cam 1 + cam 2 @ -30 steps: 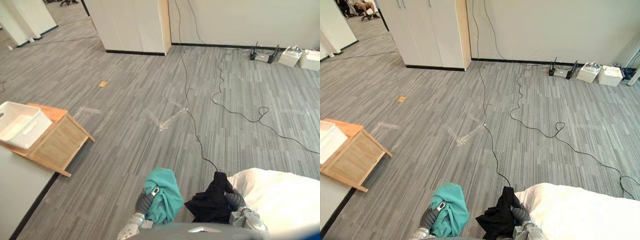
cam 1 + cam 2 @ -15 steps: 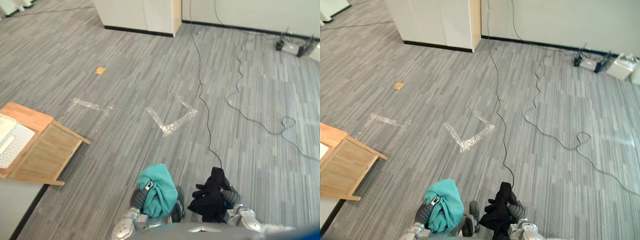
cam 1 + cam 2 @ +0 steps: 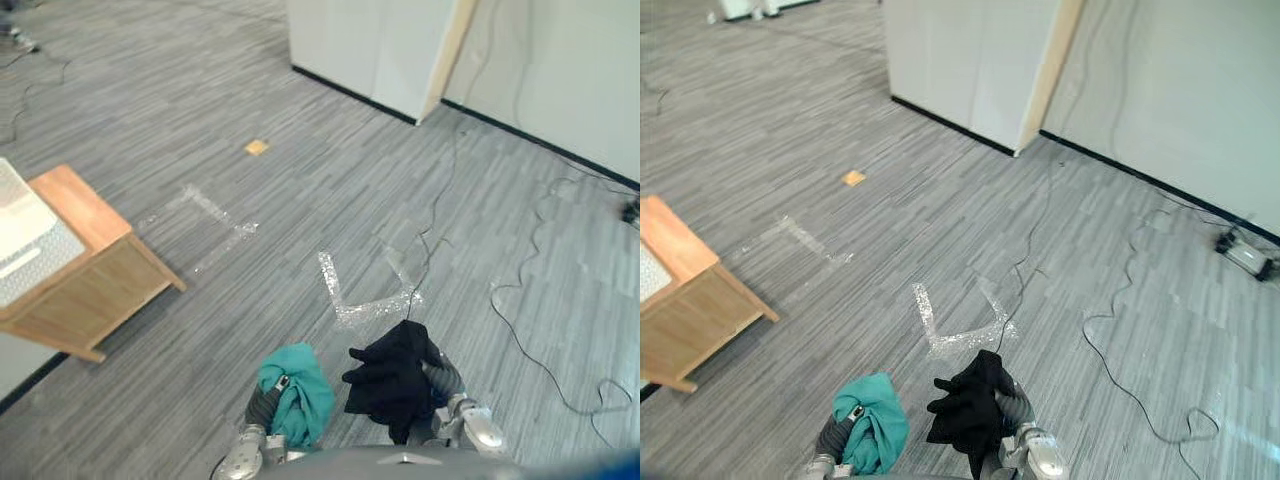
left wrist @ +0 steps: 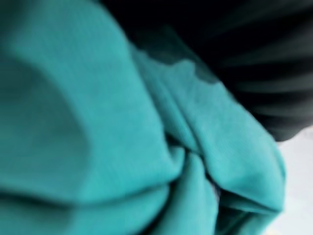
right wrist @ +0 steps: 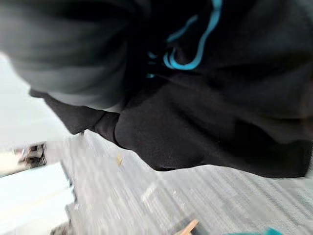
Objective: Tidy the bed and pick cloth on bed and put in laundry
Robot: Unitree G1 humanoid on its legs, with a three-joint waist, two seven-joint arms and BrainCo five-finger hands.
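My left hand (image 3: pixel 262 406) carries the bunched teal cloth (image 3: pixel 302 392), my right hand (image 3: pixel 444 379) the crumpled black cloth (image 3: pixel 392 378), their grip hidden beyond telling, and the white plastic laundry basket (image 3: pixel 25 240) lies far left, nearer my left hand.

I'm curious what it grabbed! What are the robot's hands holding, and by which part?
Left hand carries a bunched teal cloth, right hand a bunched black cloth. The gripped part is hidden under fabric.
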